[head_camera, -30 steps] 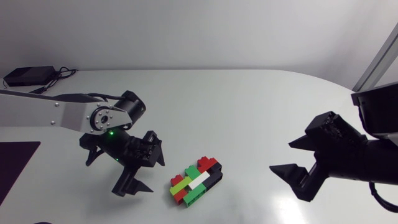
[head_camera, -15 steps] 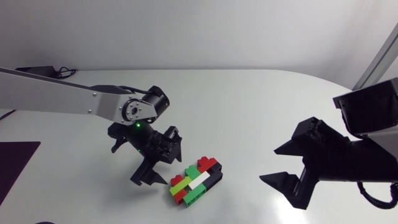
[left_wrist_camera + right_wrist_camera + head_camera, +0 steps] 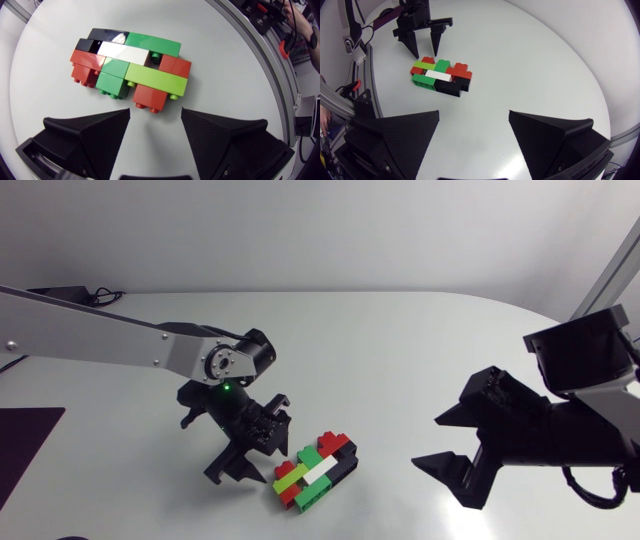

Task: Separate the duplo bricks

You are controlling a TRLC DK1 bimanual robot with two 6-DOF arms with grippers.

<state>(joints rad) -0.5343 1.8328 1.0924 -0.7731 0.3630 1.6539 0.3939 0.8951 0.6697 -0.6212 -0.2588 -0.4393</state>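
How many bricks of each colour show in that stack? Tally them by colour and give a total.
Counted in the left wrist view, as far as the seams show:
red bricks: 3
green bricks: 2
lime brick: 1
white brick: 1
black bricks: 2, though they might be one brick
Total: 9

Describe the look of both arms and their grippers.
The left arm has a silver-grey link ending in a round black joint, with a small green light beneath. The right arm shows black, boxy parts and part of a silver-grey link. The left gripper and right gripper are matte black, each with two broad wedge-shaped fingers.
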